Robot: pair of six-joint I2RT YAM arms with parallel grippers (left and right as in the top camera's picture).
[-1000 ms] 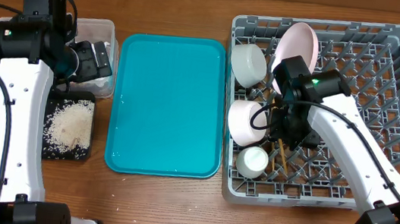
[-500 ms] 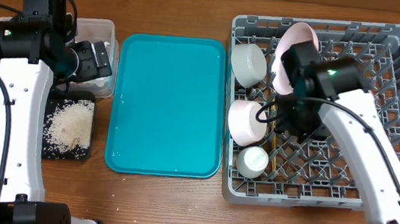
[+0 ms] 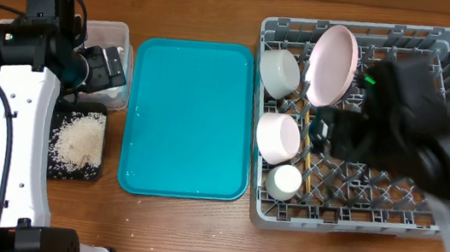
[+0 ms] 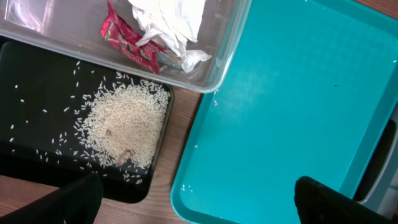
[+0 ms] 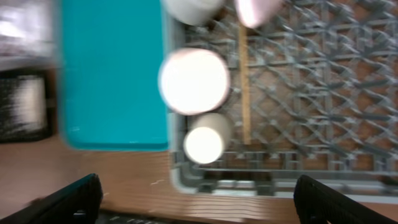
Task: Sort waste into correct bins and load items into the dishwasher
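Note:
The grey dish rack [image 3: 425, 181] holds a pink plate [image 3: 333, 64] leaning on edge, a grey bowl [image 3: 280, 71], a white bowl [image 3: 278, 138], a small cup [image 3: 284, 181] and the wooden chopsticks [image 3: 307, 166] lying on the grid. My right gripper [image 5: 205, 205] hangs high above the rack, open and empty; its arm [image 3: 406, 122] is motion-blurred. The clear tub [image 4: 214, 65] holds the white napkin [image 4: 168, 18] and the red wrapper [image 4: 127, 43]. Rice [image 4: 124, 124] lies on the black tray [image 4: 37, 87]. My left gripper [image 4: 202, 205] hovers open over them.
A large teal tray [image 3: 190, 117] lies between the bins and the rack, with a few stray rice grains near its edge. Bare wooden table [image 3: 177, 232] runs along the front. The rack's right half has only pegs showing.
My right gripper has opened, left the chopsticks in the rack and risen up and to the right. The left arm has not moved.

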